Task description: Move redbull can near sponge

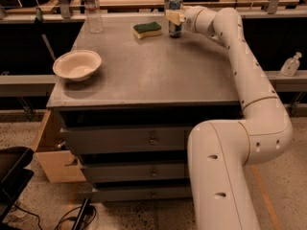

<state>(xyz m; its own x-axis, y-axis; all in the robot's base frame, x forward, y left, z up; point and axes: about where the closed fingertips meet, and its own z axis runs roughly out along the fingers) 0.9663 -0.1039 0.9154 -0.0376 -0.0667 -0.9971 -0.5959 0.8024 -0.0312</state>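
The redbull can (175, 6), blue and silver, stands upright at the far edge of the grey table (158, 75), just right of the sponge. The sponge (147, 29), yellow with a dark green top, lies flat a short gap to the can's left. My gripper (174, 17) reaches in from the right on the long white arm (240, 56). It is shut on the can's middle, with a cream finger (172, 17) across the can's front. The can's base looks level with the tabletop; I cannot tell if it rests on it.
A cream bowl (76, 65) sits at the table's left edge. A clear plastic bottle (92, 8) stands at the far left corner. An open wooden drawer (48, 147) sticks out at the lower left. Another bench runs behind the table.
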